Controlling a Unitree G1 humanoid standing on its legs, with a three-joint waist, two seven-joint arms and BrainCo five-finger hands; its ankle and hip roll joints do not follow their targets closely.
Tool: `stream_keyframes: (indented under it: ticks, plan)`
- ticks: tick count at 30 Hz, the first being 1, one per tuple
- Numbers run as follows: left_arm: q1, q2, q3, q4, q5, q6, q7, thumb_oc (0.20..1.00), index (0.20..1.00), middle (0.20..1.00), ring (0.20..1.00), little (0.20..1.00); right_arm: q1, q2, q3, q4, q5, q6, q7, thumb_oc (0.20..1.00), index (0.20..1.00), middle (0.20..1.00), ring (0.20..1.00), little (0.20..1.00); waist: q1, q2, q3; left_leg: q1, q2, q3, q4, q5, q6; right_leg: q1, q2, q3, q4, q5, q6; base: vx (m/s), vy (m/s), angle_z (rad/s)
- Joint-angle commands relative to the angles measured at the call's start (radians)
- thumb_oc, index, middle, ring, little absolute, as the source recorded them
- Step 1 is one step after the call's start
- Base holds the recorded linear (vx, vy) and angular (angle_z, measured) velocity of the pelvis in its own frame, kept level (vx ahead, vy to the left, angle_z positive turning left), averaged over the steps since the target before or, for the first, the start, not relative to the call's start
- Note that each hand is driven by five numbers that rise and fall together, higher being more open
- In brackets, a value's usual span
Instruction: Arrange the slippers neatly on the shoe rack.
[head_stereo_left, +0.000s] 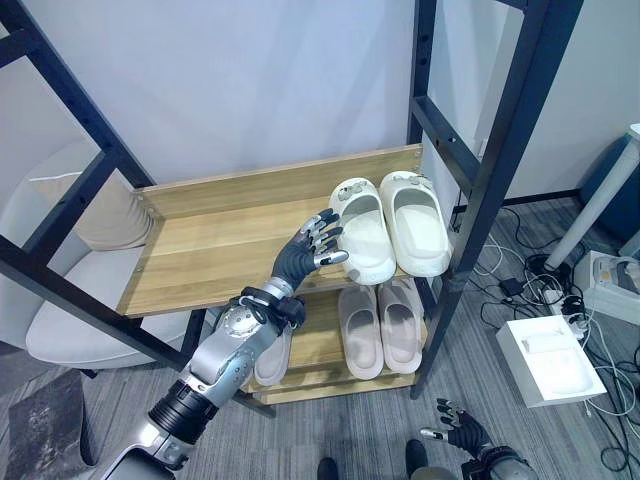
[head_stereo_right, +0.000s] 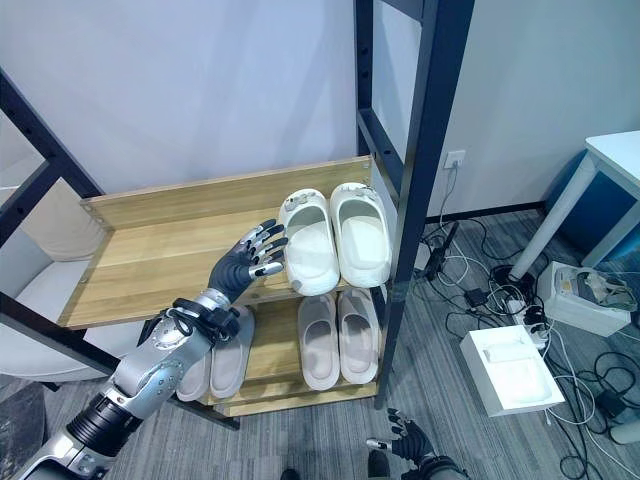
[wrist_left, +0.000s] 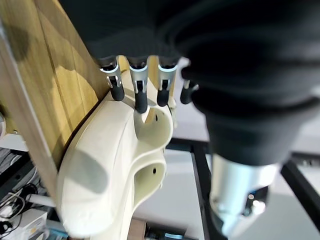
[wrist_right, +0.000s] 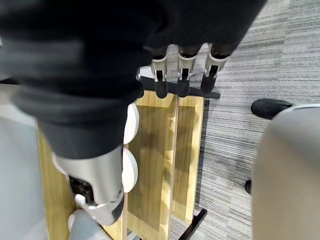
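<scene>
On the top shelf (head_stereo_left: 220, 240), left hand (head_stereo_left: 312, 246) touches white slippers (head_stereo_left: 388, 224).

A pale cushioned chair (head_stereo_left: 70, 300) sits at the left edge. A white box (head_stereo_left: 550, 358) lies on the grey carpet (head_stereo_left: 350, 430) at lower right, among cables (head_stereo_left: 520, 285).
</scene>
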Motion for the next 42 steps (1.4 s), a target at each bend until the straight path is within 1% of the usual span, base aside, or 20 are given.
stream_keyframes:
  ticks: [1, 4, 11, 12, 15, 19, 23, 25, 26, 27, 30, 32, 33, 35, 36, 37, 38, 39, 40, 42]
  plan:
    - [-0.148, -0.036, -0.006, 0.096, 0.043, -0.039, 0.011, 1.000, 1.000, 1.000, 1.000, 1.000, -0.029, -0.010, 0.001, -0.054, 0.028, -0.019, 0.002, 1.000, 1.000, 1.000, 1.000, 1.000, -0.022, -0.036, 0.015, 0.020, -0.006, -0.016, 0.000, -0.046, -0.022, 0.067, -0.002, 0.001, 0.002, -0.140, 0.032, 0.03, 0.010, -0.04]
    - [-0.201, -0.078, 0.002, 0.177, 0.074, -0.050, 0.053, 1.000, 1.000, 1.000, 1.000, 1.000, -0.033, -0.008, 0.004, -0.053, 0.028, -0.022, -0.009, 1.000, 1.000, 1.000, 1.000, 1.000, -0.034, -0.035, 0.015, 0.019, -0.006, -0.008, 0.000, -0.049, -0.022, 0.062, -0.002, 0.007, 0.002, -0.139, 0.033, 0.01, -0.001, -0.01]
    - [-0.230, -0.076, 0.053, 0.214, 0.215, -0.072, 0.108, 1.000, 1.000, 1.000, 1.000, 1.000, -0.034, 0.009, 0.005, -0.029, 0.022, -0.036, -0.022, 1.000, 1.000, 1.000, 1.000, 1.000, -0.031, -0.040, 0.013, 0.024, -0.005, -0.009, 0.000, -0.051, -0.021, 0.067, -0.002, 0.007, 0.002, -0.142, 0.033, 0.01, -0.003, -0.08]
    - [-0.233, -0.069, 0.080, 0.233, 0.265, -0.083, 0.136, 1.000, 1.000, 1.000, 1.000, 1.000, -0.036, 0.018, 0.007, -0.028, 0.020, -0.040, -0.025, 1.000, 1.000, 1.000, 1.000, 1.000, -0.027, -0.042, 0.011, 0.025, -0.004, -0.011, 0.000, -0.050, -0.022, 0.071, -0.002, 0.002, 0.002, -0.144, 0.032, 0.00, 0.000, 0.00]
    - [-0.231, -0.053, 0.134, 0.252, 0.308, -0.103, 0.184, 1.000, 1.000, 1.000, 1.000, 1.000, -0.042, 0.028, 0.010, -0.024, 0.019, -0.051, -0.035, 1.000, 1.000, 1.000, 1.000, 1.000, -0.020, -0.047, 0.007, 0.025, -0.003, -0.017, 0.000, -0.048, -0.024, 0.077, -0.003, -0.008, 0.002, -0.146, 0.032, 0.00, 0.000, 0.00]
    - [-0.181, -0.040, 0.225, 0.167, 0.238, -0.154, 0.215, 1.000, 1.000, 1.000, 1.000, 1.000, -0.049, 0.038, 0.003, -0.023, 0.020, -0.060, -0.043, 1.000, 1.000, 1.000, 1.000, 1.000, 0.000, -0.055, 0.004, 0.023, -0.003, -0.028, 0.000, -0.044, -0.027, 0.081, -0.004, -0.021, 0.002, -0.144, 0.031, -0.03, -0.006, 0.06]
    - [-0.120, -0.019, 0.271, 0.029, 0.093, -0.178, 0.159, 1.000, 1.000, 1.000, 1.000, 1.000, -0.055, 0.039, -0.001, -0.013, 0.029, -0.054, -0.041, 1.000, 1.000, 1.000, 1.000, 1.000, 0.024, -0.062, -0.001, 0.017, -0.005, -0.043, 0.000, -0.042, -0.027, 0.081, -0.005, -0.035, 0.002, -0.142, 0.031, -0.02, 0.000, 0.17]
    - [-0.106, -0.005, 0.282, -0.016, 0.077, -0.182, 0.145, 1.000, 1.000, 1.000, 1.000, 1.000, -0.057, 0.040, -0.003, -0.014, 0.030, -0.053, -0.039, 1.000, 1.000, 1.000, 1.000, 1.000, 0.031, -0.064, -0.002, 0.014, -0.006, -0.049, 0.000, -0.041, -0.027, 0.082, -0.005, -0.040, 0.002, -0.143, 0.031, -0.01, 0.005, 0.12]
    - [-0.086, -0.023, 0.286, -0.080, 0.033, -0.195, 0.134, 1.000, 1.000, 1.000, 1.000, 1.000, -0.058, 0.045, 0.002, -0.007, 0.028, -0.052, -0.034, 1.000, 1.000, 1.000, 1.000, 1.000, 0.042, -0.069, -0.004, 0.011, -0.008, -0.057, 0.000, -0.040, -0.028, 0.084, -0.006, -0.049, 0.002, -0.143, 0.030, -0.01, 0.004, 0.13]
    - [-0.086, -0.023, 0.286, -0.081, 0.033, -0.195, 0.134, 1.000, 1.000, 1.000, 1.000, 1.000, -0.058, 0.045, 0.002, -0.007, 0.028, -0.052, -0.034, 1.000, 1.000, 1.000, 1.000, 1.000, 0.041, -0.069, -0.004, 0.011, -0.008, -0.057, 0.000, -0.040, -0.028, 0.084, -0.006, -0.049, 0.002, -0.143, 0.030, -0.02, 0.010, 0.16]
    - [-0.049, -0.023, 0.256, -0.250, -0.045, -0.197, 0.027, 1.000, 1.000, 1.000, 1.000, 1.000, -0.068, 0.056, 0.007, 0.013, 0.037, -0.052, -0.028, 1.000, 1.000, 1.000, 1.000, 1.000, 0.059, -0.079, -0.004, 0.002, -0.010, -0.069, 0.000, -0.038, -0.028, 0.081, -0.008, -0.063, 0.002, -0.140, 0.031, -0.03, 0.011, 0.11]
    - [-0.042, 0.031, 0.203, -0.332, -0.045, -0.173, -0.068, 1.000, 1.000, 1.000, 1.000, 1.000, -0.065, 0.054, 0.012, 0.029, 0.039, -0.053, -0.014, 1.000, 1.000, 1.000, 1.000, 1.000, 0.066, -0.083, -0.005, -0.001, -0.011, -0.073, 0.000, -0.038, -0.028, 0.080, -0.008, -0.067, 0.002, -0.139, 0.032, -0.01, 0.011, 0.12]
    - [-0.041, 0.032, 0.204, -0.333, -0.045, -0.173, -0.068, 1.000, 1.000, 1.000, 1.000, 1.000, -0.065, 0.054, 0.012, 0.029, 0.039, -0.053, -0.014, 1.000, 1.000, 1.000, 1.000, 1.000, 0.066, -0.084, -0.004, -0.001, -0.011, -0.073, 0.000, -0.038, -0.028, 0.081, -0.008, -0.067, 0.002, -0.140, 0.032, -0.01, 0.012, 0.20]
    - [-0.031, 0.078, 0.143, -0.437, -0.056, -0.154, -0.153, 1.000, 1.000, 1.000, 1.000, 1.000, -0.066, 0.058, 0.019, 0.046, 0.033, -0.054, -0.001, 1.000, 1.000, 1.000, 1.000, 1.000, 0.077, -0.088, -0.004, -0.004, -0.014, -0.081, 0.000, -0.038, -0.028, 0.082, -0.009, -0.076, 0.002, -0.140, 0.034, -0.01, 0.011, 0.14]
    - [-0.023, 0.090, 0.065, -0.470, -0.064, -0.131, -0.212, 1.000, 1.000, 1.000, 1.000, 1.000, -0.071, 0.060, 0.029, 0.041, 0.029, -0.055, 0.007, 1.000, 1.000, 1.000, 1.000, 1.000, 0.081, -0.092, -0.006, -0.005, -0.016, -0.087, 0.000, -0.040, -0.028, 0.083, -0.010, -0.081, 0.002, -0.141, 0.034, 0.00, 0.014, 0.06]
    - [-0.028, 0.098, 0.023, -0.495, -0.061, -0.113, -0.246, 1.000, 1.000, 1.000, 1.000, 1.000, -0.074, 0.059, 0.035, 0.036, 0.029, -0.059, 0.013, 1.000, 1.000, 1.000, 1.000, 1.000, 0.081, -0.095, -0.007, -0.005, -0.017, -0.090, 0.000, -0.040, -0.028, 0.085, -0.009, -0.081, 0.002, -0.141, 0.034, 0.00, 0.016, 0.14]
    - [-0.027, 0.100, -0.050, -0.498, -0.060, -0.085, -0.289, 1.000, 1.000, 1.000, 1.000, 1.000, -0.079, 0.056, 0.043, 0.033, 0.025, -0.061, 0.022, 1.000, 1.000, 1.000, 1.000, 1.000, 0.079, -0.095, -0.005, -0.004, -0.017, -0.091, 0.000, -0.040, -0.027, 0.086, -0.009, -0.082, 0.002, -0.141, 0.035, 0.00, 0.011, 0.18]
    - [-0.028, 0.100, -0.052, -0.496, -0.060, -0.086, -0.290, 1.000, 1.000, 1.000, 1.000, 1.000, -0.079, 0.057, 0.041, 0.033, 0.025, -0.061, 0.022, 1.000, 1.000, 1.000, 1.000, 1.000, 0.081, -0.096, -0.005, -0.004, -0.017, -0.091, 0.000, -0.040, -0.027, 0.086, -0.009, -0.082, 0.002, -0.141, 0.035, -0.02, 0.018, 0.16]
    - [-0.015, 0.111, -0.149, -0.453, -0.025, -0.048, -0.335, 1.000, 1.000, 1.000, 1.000, 1.000, -0.093, 0.051, 0.053, 0.035, 0.020, -0.064, 0.029, 1.000, 1.000, 1.000, 1.000, 1.000, 0.080, -0.097, -0.002, -0.002, -0.016, -0.088, 0.000, -0.041, -0.025, 0.087, -0.009, -0.082, 0.002, -0.141, 0.036, -0.01, 0.016, 0.07]
    - [-0.003, 0.120, -0.186, -0.410, 0.021, -0.038, -0.350, 1.000, 1.000, 1.000, 1.000, 1.000, -0.101, 0.051, 0.056, 0.034, 0.023, -0.066, 0.029, 1.000, 1.000, 1.000, 1.000, 1.000, 0.080, -0.098, -0.001, -0.001, -0.016, -0.086, 0.000, -0.041, -0.024, 0.087, -0.008, -0.082, 0.002, -0.141, 0.036, 0.00, 0.000, 0.00]
